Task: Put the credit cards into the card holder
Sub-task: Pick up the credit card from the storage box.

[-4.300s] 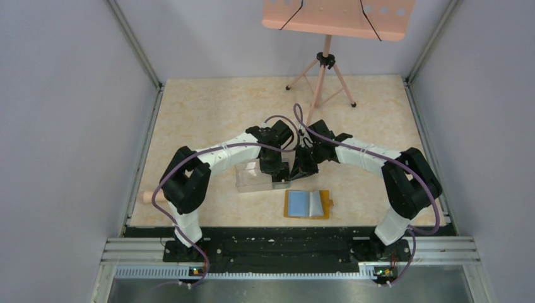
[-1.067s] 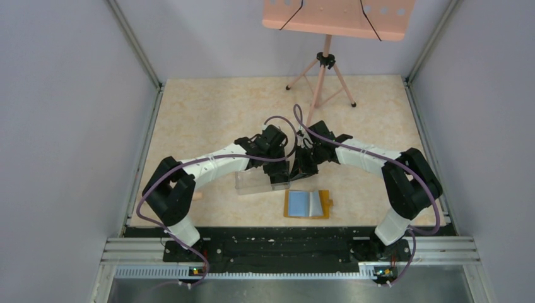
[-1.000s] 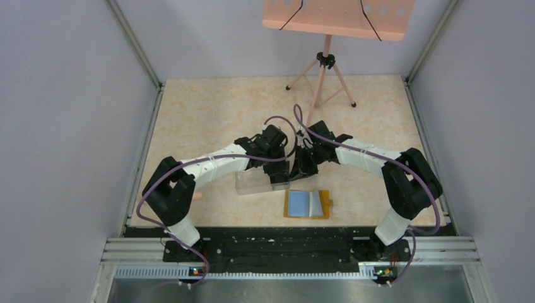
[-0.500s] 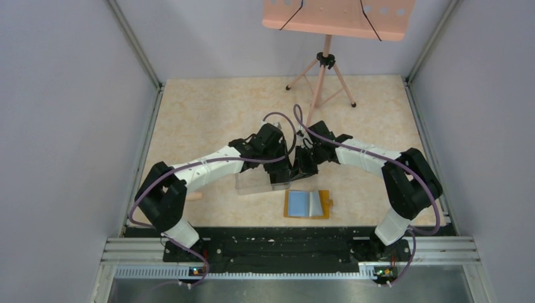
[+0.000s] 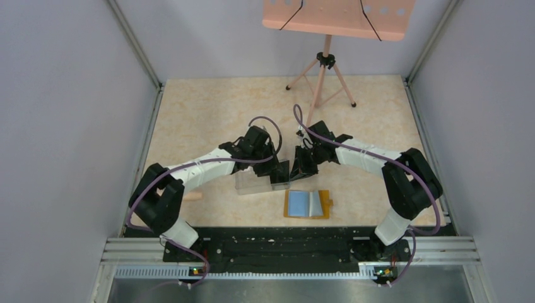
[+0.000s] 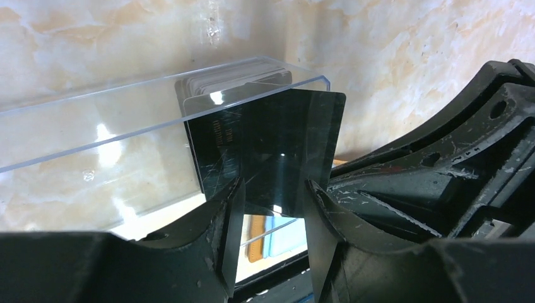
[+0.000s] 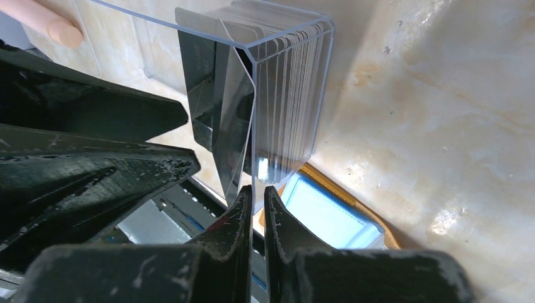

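Black plastic, the credit card (image 6: 268, 148) is near the open jaws of our left gripper (image 6: 271, 201) at the clear box (image 6: 94, 126), whose wall our right gripper (image 7: 254, 205) clamps, so we should grip it and draw it straight out, unbent, toward the open card holder (image 5: 307, 204) on the desk (image 5: 208, 113) nearby.

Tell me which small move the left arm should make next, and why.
Probably grip and draw the thin dark rectangular card fully out of the clear plastic box. The left gripper is open near its edge, and part of it seems to sit inside the box, whose end wall the right gripper clamps. The open orange folding wallet lies nearby, waiting.
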Robot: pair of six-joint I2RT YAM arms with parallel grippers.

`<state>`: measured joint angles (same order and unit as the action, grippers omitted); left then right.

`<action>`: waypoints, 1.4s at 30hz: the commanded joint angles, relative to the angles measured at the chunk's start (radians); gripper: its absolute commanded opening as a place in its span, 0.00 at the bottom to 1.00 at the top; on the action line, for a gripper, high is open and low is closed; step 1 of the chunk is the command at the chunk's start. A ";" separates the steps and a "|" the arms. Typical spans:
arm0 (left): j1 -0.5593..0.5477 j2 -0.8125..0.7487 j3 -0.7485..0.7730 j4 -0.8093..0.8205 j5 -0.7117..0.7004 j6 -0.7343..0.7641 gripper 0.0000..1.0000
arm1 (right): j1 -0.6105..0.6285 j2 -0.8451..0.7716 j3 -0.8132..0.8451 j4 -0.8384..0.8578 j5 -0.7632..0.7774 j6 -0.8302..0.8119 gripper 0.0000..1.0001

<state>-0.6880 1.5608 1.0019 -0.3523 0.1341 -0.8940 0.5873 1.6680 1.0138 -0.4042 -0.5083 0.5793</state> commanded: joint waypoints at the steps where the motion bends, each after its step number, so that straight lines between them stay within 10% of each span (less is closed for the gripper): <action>1: -0.001 0.021 -0.012 0.085 0.054 -0.016 0.45 | 0.019 -0.055 -0.001 0.022 -0.017 -0.008 0.06; 19: 0.023 -0.030 -0.121 0.289 0.133 -0.074 0.53 | 0.020 -0.148 -0.035 0.146 -0.052 -0.013 0.30; 42: 0.067 -0.017 -0.059 -0.027 0.000 0.014 0.48 | 0.026 -0.078 -0.025 0.044 0.068 -0.067 0.40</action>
<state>-0.6224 1.4990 0.9012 -0.3248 0.1497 -0.9077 0.5957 1.5673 0.9749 -0.3511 -0.4599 0.5346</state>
